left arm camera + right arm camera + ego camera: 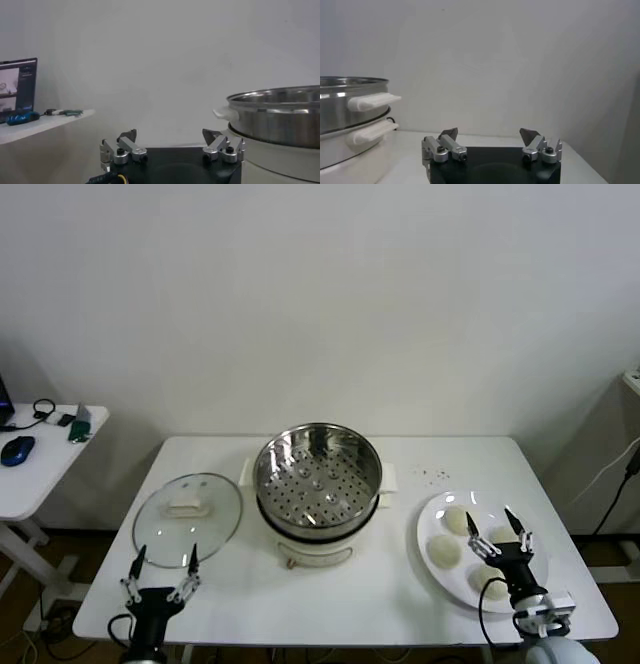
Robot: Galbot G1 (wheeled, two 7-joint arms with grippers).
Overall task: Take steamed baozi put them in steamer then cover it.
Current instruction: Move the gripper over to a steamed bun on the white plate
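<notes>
The steamer (318,476), a shiny steel pot with a perforated tray on a white base, stands uncovered at the table's middle. It also shows in the left wrist view (280,120) and the right wrist view (345,117). Several cream-white baozi (455,520) lie on a white plate (432,514) at the right. The glass cover (187,519) with its cream handle lies flat on the table left of the steamer. My left gripper (160,569) is open at the front left, near the cover's front edge. My right gripper (497,534) is open above the plate's front part.
A white side table (40,459) at the far left holds a blue mouse (17,450) and small items. A few dark specks (432,474) lie on the table behind the plate. A wall stands close behind the table.
</notes>
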